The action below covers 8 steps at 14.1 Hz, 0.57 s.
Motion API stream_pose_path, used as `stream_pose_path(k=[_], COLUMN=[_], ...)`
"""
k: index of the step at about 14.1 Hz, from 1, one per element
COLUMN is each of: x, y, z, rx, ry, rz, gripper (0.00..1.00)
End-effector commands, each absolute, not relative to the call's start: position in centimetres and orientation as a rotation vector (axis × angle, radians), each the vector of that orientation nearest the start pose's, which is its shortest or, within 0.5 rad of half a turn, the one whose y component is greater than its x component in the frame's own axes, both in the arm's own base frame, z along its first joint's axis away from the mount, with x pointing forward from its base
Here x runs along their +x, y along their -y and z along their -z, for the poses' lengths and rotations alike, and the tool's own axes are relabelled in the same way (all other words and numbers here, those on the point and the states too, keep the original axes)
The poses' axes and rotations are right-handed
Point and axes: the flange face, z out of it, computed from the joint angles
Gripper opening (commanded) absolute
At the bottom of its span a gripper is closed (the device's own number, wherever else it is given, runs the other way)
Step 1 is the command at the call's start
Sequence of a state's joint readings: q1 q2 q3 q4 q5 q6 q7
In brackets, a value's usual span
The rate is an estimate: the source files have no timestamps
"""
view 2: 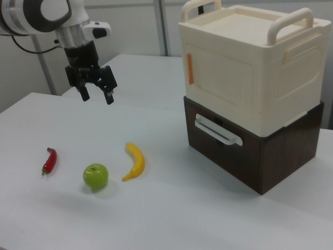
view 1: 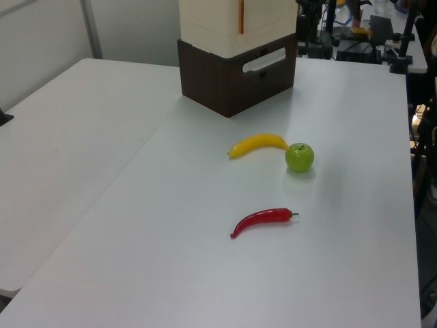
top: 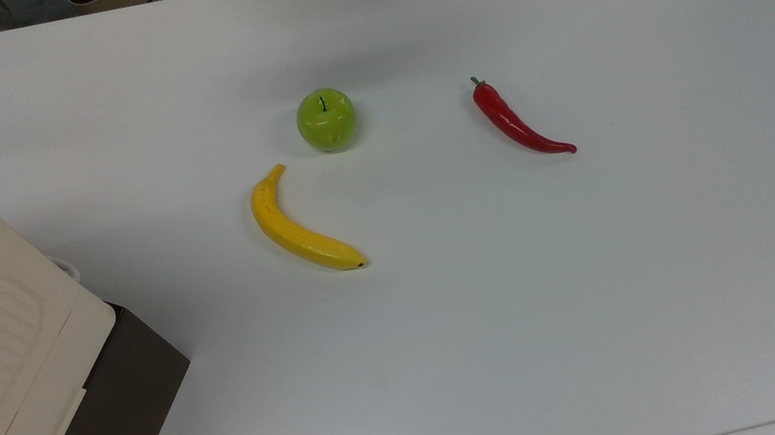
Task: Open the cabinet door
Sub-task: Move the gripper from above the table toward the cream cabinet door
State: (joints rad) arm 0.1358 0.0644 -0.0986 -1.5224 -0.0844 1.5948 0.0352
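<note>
- Cream plastic is what I'm after: the cabinet door [view 2: 221, 83] is the flat front panel of the upper box, which sits on a dark brown drawer unit [view 2: 244, 156] at the right view's right
- My gripper [view 2: 97, 94] hangs high over the table, well apart from the cabinet, fingers spread and empty
- I judge the task not yet begun; I'd travel across above the banana [view 2: 135, 161] and apple [view 2: 95, 176], then come in level at the orange strip [view 2: 190, 69] along the door's edge
- I'd hook that edge and pull in an arc, since the door should swing on a hinge
- The door looks shut, flush with its frame
</note>
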Motion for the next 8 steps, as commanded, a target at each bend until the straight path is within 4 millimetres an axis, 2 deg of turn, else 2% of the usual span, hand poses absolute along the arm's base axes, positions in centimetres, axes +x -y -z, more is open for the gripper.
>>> stream_pose_path(k=[1,6,8], x=[57.2,57.5,58.5], y=[-2.0,-1.6,-1.4], z=[-61.1,-61.0,-59.8], rx=[-3.232,-3.238,-3.244], ry=[-0.02,-0.029,-0.042], rz=[-0.011,0.001,-0.021], gripper=[1.0,1.0,1.0])
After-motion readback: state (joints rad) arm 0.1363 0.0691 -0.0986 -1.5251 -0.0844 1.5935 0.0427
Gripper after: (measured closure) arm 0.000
